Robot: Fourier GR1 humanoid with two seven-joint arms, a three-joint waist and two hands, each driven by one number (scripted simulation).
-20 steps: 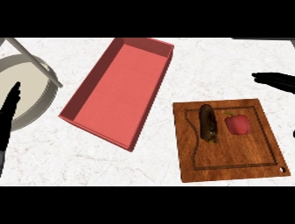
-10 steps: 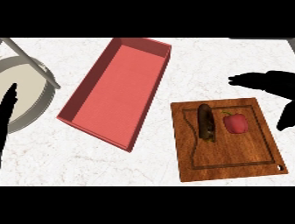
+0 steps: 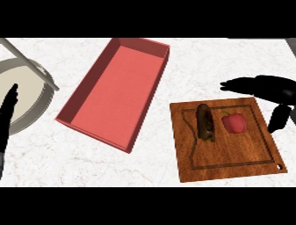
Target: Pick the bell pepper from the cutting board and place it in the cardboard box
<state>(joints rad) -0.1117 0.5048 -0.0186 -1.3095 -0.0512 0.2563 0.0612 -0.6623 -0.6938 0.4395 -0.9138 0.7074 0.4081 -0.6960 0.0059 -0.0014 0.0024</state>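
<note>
I've got the right hand (image 3: 267, 88) out at abt 3 o'clock, hovering over the top-right corner of the cutting board (image 3: 241, 154), fingers stretched toward the left and thumb hanging down the board's right edge, so it's spread wide w/ nothing in it, set up as a claw either side of the target, I'd say. The bell pepper (image 3: 234, 123) is red, sits on the board's upper right part, just below the fingers and left of the thumb; no contact that I can see. Just beside it at its 9 o'clock lies a dark elongated veg (image 3: 205, 123), close enough that I reckon a top-down grab from the right side is why the hand comes in from that edge: keeps fingers off the neighbour. The cardboard box (image 3: 79, 110) reads reddish here, long and tilted, open top, sitting at 10 o'clock from the board w/ a gap of bare counter (image 3: 176, 57) between; the near long wall faces the board, so the carry should be a short lift-and-cross. Left hand (image 3: 0, 127) shows at 8 o'clock, fingers straight and up, resting, holding nothing, partly over a round pale pan (image 3: 33, 110). Grasp step not yet done IMO.
</note>
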